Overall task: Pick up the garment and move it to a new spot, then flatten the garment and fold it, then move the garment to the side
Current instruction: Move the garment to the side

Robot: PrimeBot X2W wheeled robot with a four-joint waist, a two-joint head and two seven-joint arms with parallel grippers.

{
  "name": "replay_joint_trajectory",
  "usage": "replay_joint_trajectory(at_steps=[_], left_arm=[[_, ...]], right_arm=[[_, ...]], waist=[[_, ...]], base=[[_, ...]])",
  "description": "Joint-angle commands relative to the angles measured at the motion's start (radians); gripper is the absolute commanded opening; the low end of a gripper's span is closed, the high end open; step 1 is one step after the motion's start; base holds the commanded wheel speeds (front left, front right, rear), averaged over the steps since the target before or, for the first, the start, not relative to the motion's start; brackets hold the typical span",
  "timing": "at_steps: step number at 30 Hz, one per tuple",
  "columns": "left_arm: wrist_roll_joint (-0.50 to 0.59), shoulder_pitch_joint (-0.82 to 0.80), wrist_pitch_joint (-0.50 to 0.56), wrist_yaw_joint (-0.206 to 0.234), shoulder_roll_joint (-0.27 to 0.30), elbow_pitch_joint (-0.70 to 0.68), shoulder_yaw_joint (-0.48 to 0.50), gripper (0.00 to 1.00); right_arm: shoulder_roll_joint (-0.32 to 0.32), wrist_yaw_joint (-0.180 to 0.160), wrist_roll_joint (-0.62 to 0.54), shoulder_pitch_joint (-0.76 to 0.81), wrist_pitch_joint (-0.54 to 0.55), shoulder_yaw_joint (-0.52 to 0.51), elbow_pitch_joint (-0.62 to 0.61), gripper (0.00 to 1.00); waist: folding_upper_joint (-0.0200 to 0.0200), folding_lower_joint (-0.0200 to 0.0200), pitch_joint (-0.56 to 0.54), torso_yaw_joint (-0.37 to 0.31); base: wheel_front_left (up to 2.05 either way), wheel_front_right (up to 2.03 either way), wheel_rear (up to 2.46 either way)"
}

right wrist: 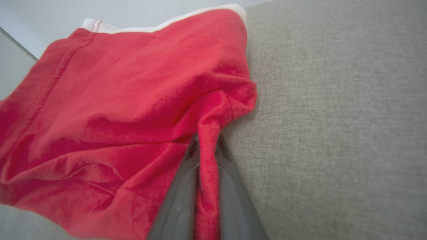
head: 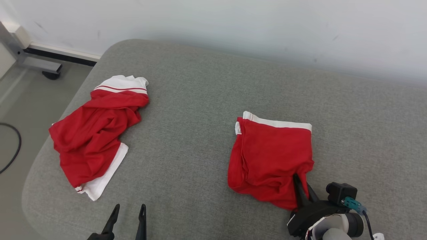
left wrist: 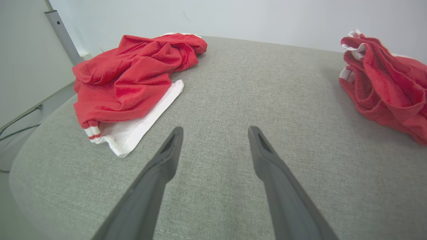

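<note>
A folded red garment (head: pixel 270 150) with a white band along its far edge lies right of centre on the grey cushioned surface (head: pixel 200 100). My right gripper (head: pixel 298 178) is shut on a pinch of cloth at its near right corner. In the right wrist view a ridge of the red garment (right wrist: pixel 133 110) runs between the closed fingers of that gripper (right wrist: pixel 206 140). My left gripper (head: pixel 130 208) stands open at the near edge, nothing between its fingers, well left of the garment. The left wrist view has that gripper (left wrist: pixel 215 131) over bare fabric and the garment (left wrist: pixel 380 86) at far right.
A second red and white garment (head: pixel 93 133) lies crumpled at the left of the surface, ahead and left of the left gripper, and it appears too in the left wrist view (left wrist: pixel 133 76). Left of the surface's rounded edge are floor, a black cable (head: pixel 13 150) and a metal frame foot (head: pixel 40 63). A pale wall stands behind.
</note>
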Motion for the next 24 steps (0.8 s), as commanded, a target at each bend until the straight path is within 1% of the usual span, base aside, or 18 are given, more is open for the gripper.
replay_joint_trajectory(at_steps=[1,6,10,18,24], left_arm=[[-0.003,-0.005,-0.003,0.0,-0.001,-0.004,0.002,1.0],[0.006,0.005,-0.003,-0.004,-0.001,-0.013,0.012,1.0],[0.006,0.002,-0.003,-0.008,-0.001,-0.019,0.012,1.0],[-0.006,-0.048,-0.003,-0.012,-0.001,-0.032,-0.035,1.0],[-0.005,-0.082,-0.003,-0.016,0.0,-0.034,-0.057,1.0]], right_arm=[[0.005,0.003,-0.012,0.007,0.005,-0.012,0.001,0.0],[0.001,0.002,-0.039,0.009,0.003,-0.061,-0.028,0.0],[0.003,0.002,-0.046,0.008,0.003,-0.077,-0.042,0.0],[0.002,0.002,-0.066,-0.019,0.003,-0.075,-0.052,0.0],[0.003,0.002,-0.048,-0.03,0.003,-0.065,-0.063,0.0]], waist=[[0.0,-0.0001,-0.002,-0.009],[0.0,-0.0001,-0.012,-0.068],[0.0,-0.0001,-0.023,-0.15],[0.0,-0.0001,-0.002,-0.374],[0.0,-0.0001,0.012,-0.534]], base=[[0.0,0.0,0.0],[0.0,0.0,0.0],[0.0,0.0,0.0],[0.0,0.0,0.0],[0.0,0.0,0.0]])
